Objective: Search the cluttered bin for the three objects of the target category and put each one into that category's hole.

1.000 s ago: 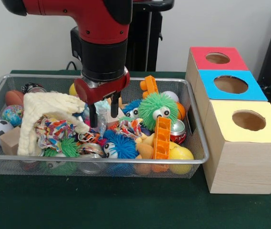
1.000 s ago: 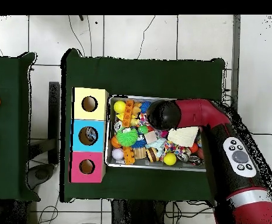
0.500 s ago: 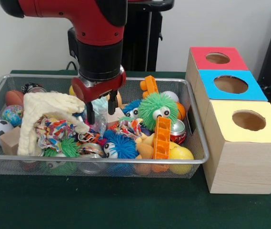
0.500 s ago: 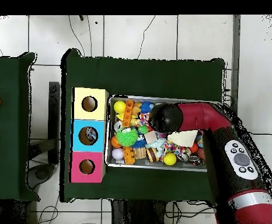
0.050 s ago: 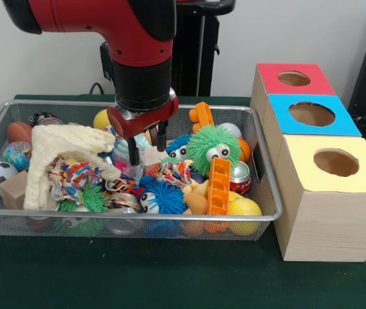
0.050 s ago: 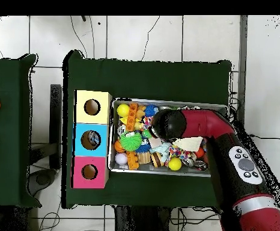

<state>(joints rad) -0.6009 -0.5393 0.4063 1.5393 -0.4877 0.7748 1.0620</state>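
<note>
Cluttered wire-mesh bin sits beside the three-holed wooden box; searching continues (target category unclear). Red-and-black gripper, fingers fully open and empty, hovers mid-bin; next, pick a target.

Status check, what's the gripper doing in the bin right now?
Gripper low over the bin's middle, jaws fully open, holding nothing visible. Cloth close beside it, green fuzzy ball on its other side. Three box holes clear.

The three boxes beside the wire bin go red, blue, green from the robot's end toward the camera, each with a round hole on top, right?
Nearly. The front view shows the red box, then the blue box, but the nearest one is a yellow box, not green. Each has a round hole on top, and they stand beside the wire bin.
</note>
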